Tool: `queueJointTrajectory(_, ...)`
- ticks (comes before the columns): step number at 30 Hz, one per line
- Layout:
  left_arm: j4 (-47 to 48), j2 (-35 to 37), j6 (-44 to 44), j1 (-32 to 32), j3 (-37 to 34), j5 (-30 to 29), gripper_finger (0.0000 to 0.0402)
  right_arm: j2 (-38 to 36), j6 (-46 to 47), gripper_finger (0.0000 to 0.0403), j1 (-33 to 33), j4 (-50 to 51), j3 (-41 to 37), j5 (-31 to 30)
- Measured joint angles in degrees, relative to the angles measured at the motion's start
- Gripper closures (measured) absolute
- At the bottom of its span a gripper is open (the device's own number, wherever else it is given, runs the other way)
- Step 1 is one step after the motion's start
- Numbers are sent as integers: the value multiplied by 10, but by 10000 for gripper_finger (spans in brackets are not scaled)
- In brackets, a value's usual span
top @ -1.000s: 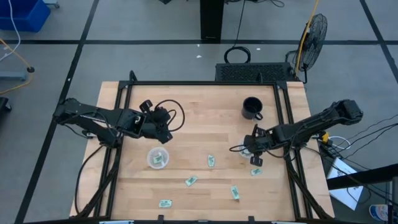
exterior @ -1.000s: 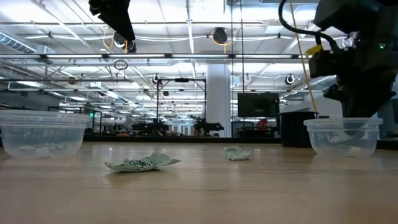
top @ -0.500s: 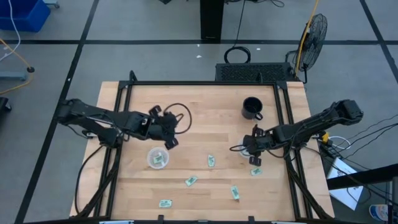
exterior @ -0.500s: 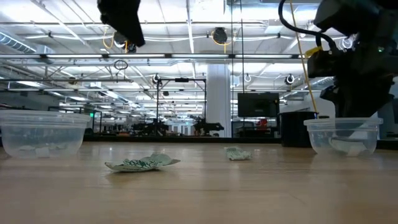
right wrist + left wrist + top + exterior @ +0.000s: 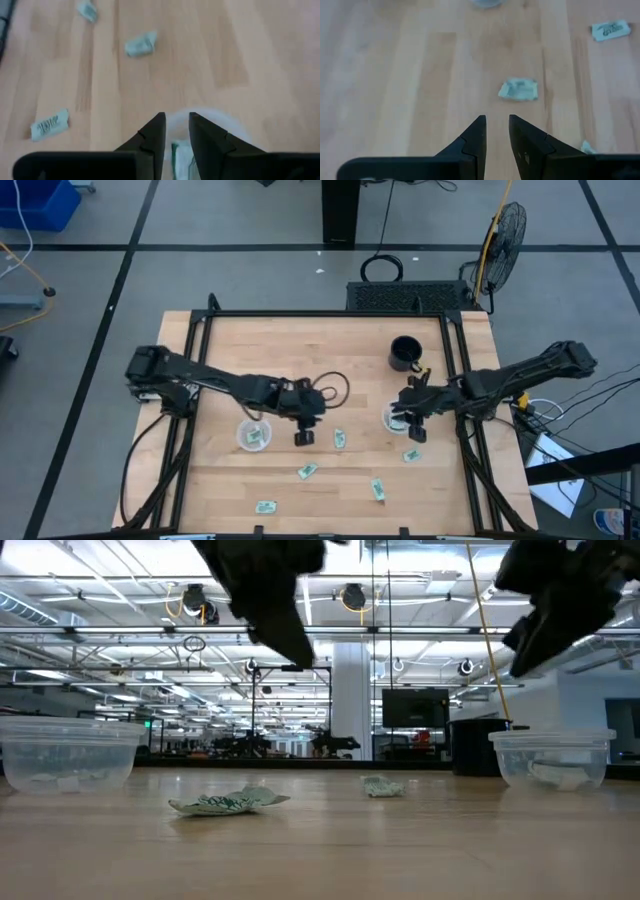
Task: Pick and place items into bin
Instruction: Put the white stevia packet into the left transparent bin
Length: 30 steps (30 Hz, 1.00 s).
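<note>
Several small pale green and white packets lie flat on the wood; the nearest one (image 5: 340, 440) (image 5: 518, 90) is just ahead of my left gripper (image 5: 304, 438) (image 5: 496, 125), which hovers over bare wood, open by a narrow gap and empty. The left clear cup (image 5: 253, 435) (image 5: 68, 750) holds packets. My right gripper (image 5: 405, 418) (image 5: 176, 125) hangs above the right clear cup (image 5: 393, 418) (image 5: 553, 758), narrowly open and empty. A packet (image 5: 182, 155) lies inside that cup.
A black mug (image 5: 405, 352) stands toward the far edge behind the right cup. More packets lie near the near edge (image 5: 308, 471), (image 5: 378, 490), (image 5: 265, 506), and one (image 5: 411, 455) sits near the right cup. Black frame rails run along both table sides.
My left gripper has swung from beside the left cup toward the table's right and near edge, ending close to a loose packet in the middle. My right gripper has risen out of the right cup, and a packet now lies in that cup.
</note>
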State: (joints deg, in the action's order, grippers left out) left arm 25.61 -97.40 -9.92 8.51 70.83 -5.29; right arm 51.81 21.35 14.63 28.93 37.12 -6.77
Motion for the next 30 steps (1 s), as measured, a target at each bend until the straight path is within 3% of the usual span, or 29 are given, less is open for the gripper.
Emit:
queueJointTrajectory(6,-108,-92,13,-20,0,63,311,-42,-55,325,0,-60,0,-85)
queueJointTrajectory(11,-179,-152,55,-16,0,119,311,-44,-75,324,0,-101,0,-99)
queueJointTrajectory(25,-214,-214,77,-9,2,68,316,-30,-75,328,1,-117,0,-97)
queueJointTrajectory(30,-211,-214,99,-20,2,55,381,-29,-77,328,1,-120,0,-97)
